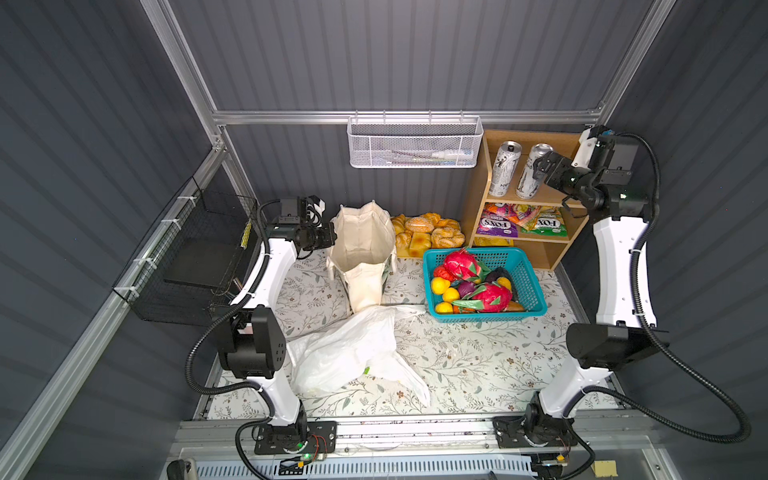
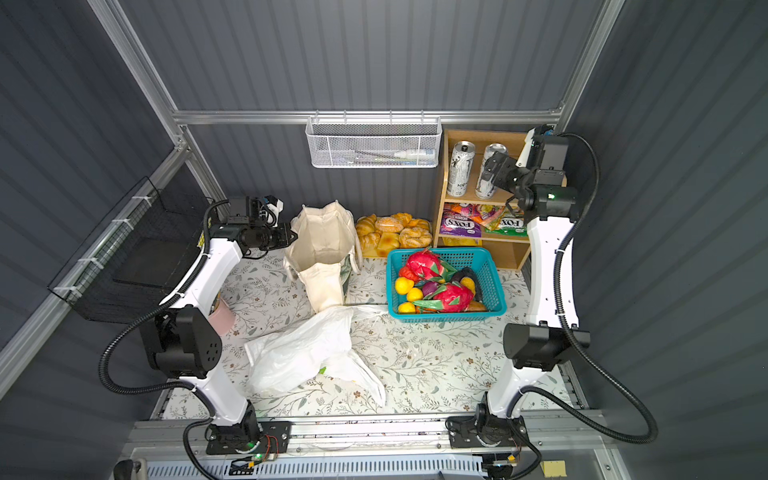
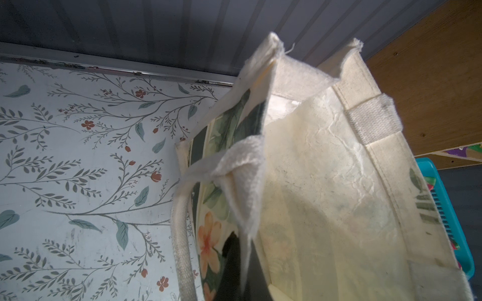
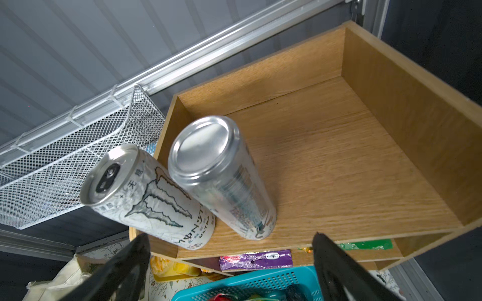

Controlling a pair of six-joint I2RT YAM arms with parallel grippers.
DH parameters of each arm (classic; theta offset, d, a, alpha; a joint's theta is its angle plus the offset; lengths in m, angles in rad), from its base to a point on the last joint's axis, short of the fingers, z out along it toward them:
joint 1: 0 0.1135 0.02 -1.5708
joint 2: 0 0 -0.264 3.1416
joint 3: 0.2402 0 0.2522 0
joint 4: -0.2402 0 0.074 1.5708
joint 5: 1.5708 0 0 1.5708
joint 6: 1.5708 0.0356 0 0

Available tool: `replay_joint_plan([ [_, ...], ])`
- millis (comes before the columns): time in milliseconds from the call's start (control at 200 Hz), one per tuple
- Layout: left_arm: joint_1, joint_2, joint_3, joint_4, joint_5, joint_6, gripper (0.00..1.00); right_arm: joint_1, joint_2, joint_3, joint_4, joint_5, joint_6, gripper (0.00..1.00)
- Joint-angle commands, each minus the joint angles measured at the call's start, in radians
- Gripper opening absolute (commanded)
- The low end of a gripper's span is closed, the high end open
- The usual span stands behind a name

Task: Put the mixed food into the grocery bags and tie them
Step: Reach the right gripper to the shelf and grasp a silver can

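in both top views the canvas tote (image 1: 365, 249) is seen standing open at the back of the table (image 1: 478, 361), and nothing can be made out inside it. the plastic carrier (image 1: 349, 353) lies crumpled and untied on the table in front of the tote. the tabbed can (image 1: 503, 168) and the plain-ended can (image 1: 528, 176) are upright on the top board of the wooden shelf (image 1: 476, 195). the purple fox's pouch (image 1: 496, 224) and a green pouch (image 1: 546, 222) lie on the board below. bread rolls (image 1: 428, 232) and a teal basket (image 1: 532, 282) of fruit sit beside the tote. the task is therefore judged to be at its very start: every item is left to be packed and both bags are left to be tied. the left gripper (image 1: 331, 235) is set against the tote's rim. the right gripper (image 1: 539, 163) is raised to the top board, just beside the upper part of the plain-ended can.

in the left wrist view the picture is filled by the tote's mouth (image 3: 326, 169) and one strap (image 3: 234, 166). the dark jaw tips show at the bottom, at the tote's rim. they are closed and appear to be pinched on the rim, so that the mouth is held open.

in the right wrist view the jaws of the right gripper (image 4: 229, 238) are spread wide, with nothing between them. the plain-ended can (image 4: 221, 172) stands just ahead, roughly in line with the gap but not yet enclosed. the tabbed can (image 4: 140, 187) is close beside it, off to one side of the gap. a grasp of the plain-ended can is judged to be the step in hand.
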Motion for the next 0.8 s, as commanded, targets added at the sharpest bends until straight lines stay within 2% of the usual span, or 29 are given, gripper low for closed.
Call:
replay_joint_plan([
  [0, 0.002, 0.014, 0.029, -0.001, 0.036, -0.002, 0.0, -0.005, 0.037, 0.054, 0.0, -0.046, -0.012, 0.97],
  [300, 0.002, 0.03, 0.044, -0.005, 0.046, -0.004, 0.0, -0.004, 0.117, 0.08, 0.067, -0.077, 0.011, 0.95],
  [530, 0.002, 0.044, 0.051, -0.003, 0.064, -0.014, 0.0, -0.002, 0.203, 0.162, 0.074, -0.051, -0.025, 0.93],
  [795, 0.002, 0.053, 0.062, -0.01, 0.07, -0.017, 0.0, 0.004, 0.228, 0.17, 0.107, -0.034, -0.053, 0.8],
])
